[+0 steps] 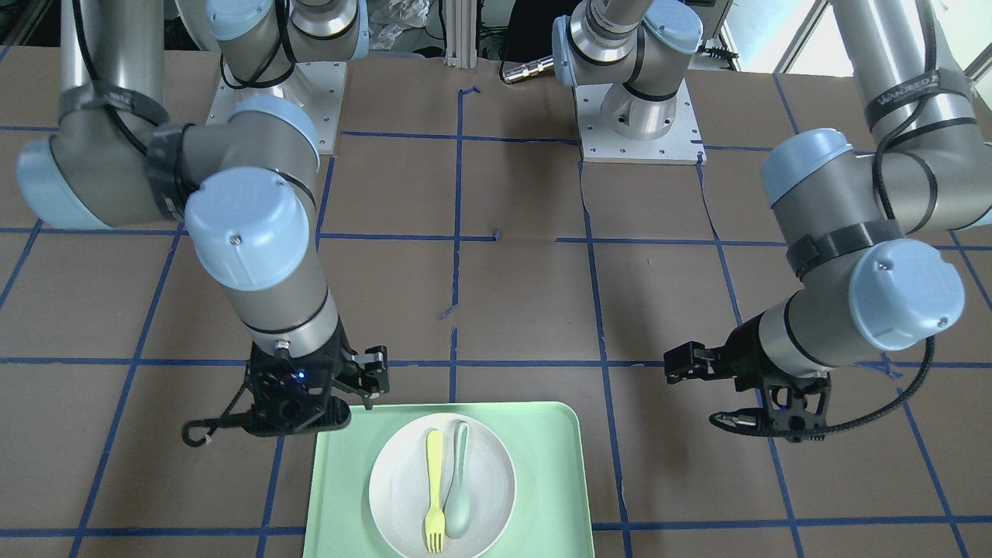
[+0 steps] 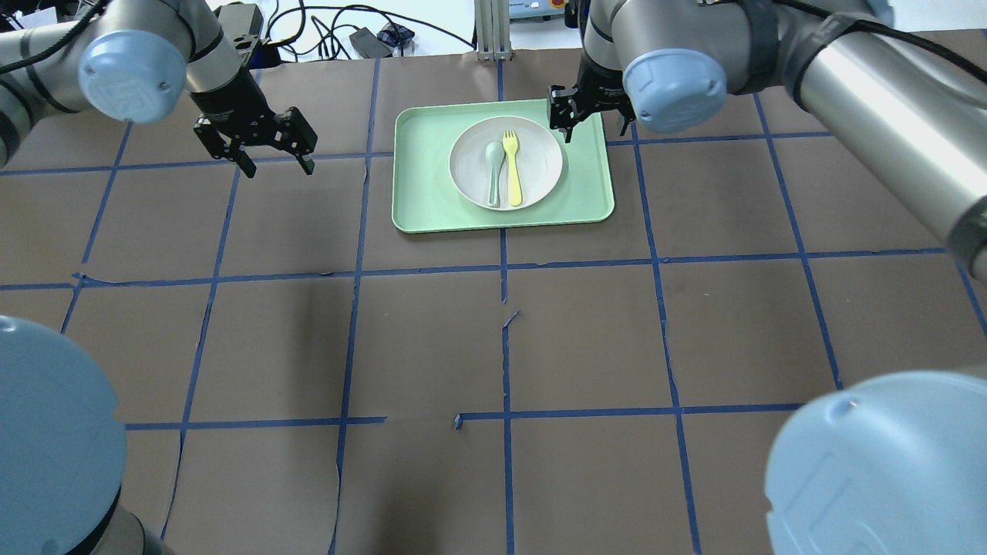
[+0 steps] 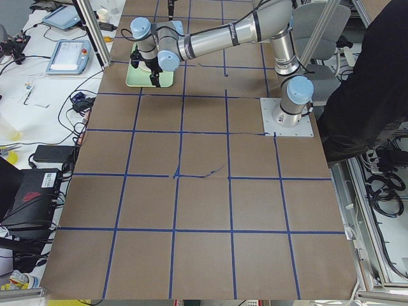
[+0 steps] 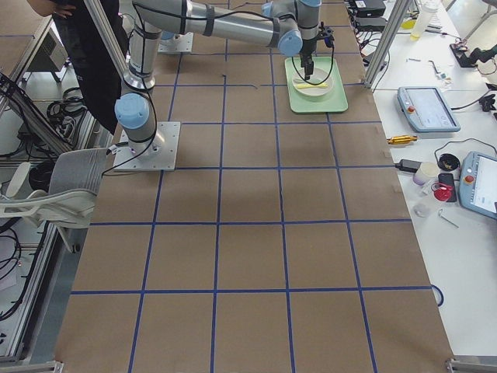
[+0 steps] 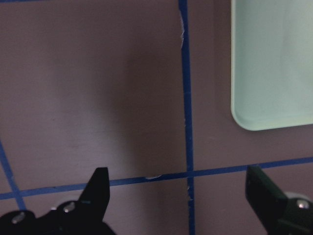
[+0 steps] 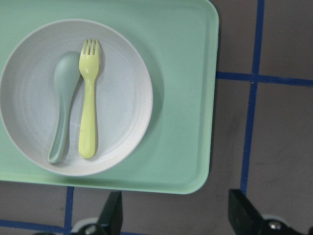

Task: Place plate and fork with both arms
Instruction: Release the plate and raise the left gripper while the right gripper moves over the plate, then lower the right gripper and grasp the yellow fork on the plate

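The off-white plate (image 2: 541,158) lies on a pale green tray (image 2: 422,181) at the far middle of the table. The yellow fork (image 2: 511,173) lies on the plate beside a grey-green spoon (image 2: 491,176). My right gripper (image 2: 580,117) is open and empty, above the tray's far right corner. Its wrist view shows the plate (image 6: 124,98), the fork (image 6: 89,103) and the open fingers (image 6: 115,210) at the tray's edge. My left gripper (image 2: 266,150) is open and empty over bare paper left of the tray; its wrist view shows only a tray corner (image 5: 274,63).
Brown paper with blue tape lines covers the table (image 2: 493,347). The two arm bases (image 1: 639,116) stand on the robot's side. Cables and devices (image 2: 362,38) lie beyond the far edge. A person (image 3: 376,76) stands behind the robot.
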You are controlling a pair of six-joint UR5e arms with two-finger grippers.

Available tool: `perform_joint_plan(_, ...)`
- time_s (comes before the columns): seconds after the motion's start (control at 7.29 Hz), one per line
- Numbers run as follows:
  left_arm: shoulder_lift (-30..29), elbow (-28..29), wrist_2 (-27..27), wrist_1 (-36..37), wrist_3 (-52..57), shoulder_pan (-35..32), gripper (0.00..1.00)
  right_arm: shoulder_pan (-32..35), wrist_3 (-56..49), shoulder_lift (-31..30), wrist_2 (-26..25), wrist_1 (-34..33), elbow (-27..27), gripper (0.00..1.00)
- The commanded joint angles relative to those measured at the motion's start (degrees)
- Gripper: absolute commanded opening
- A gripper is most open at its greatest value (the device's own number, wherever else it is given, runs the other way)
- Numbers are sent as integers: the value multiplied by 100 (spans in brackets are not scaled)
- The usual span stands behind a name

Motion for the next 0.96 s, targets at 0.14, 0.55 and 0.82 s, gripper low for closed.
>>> perform_joint_plan(0.14, 223, -369, 27, 7, 240, 182, 100, 194, 90, 980, 621, -521, -421, 67)
perform_joint_plan(0.55, 232, -457, 9, 33, 249, 182, 100, 212, 90, 1359, 632, -804, -430, 63)
perform_joint_plan(0.82, 232, -484, 9, 33, 257, 190, 100, 317, 290, 1386, 632, -821, -447, 61)
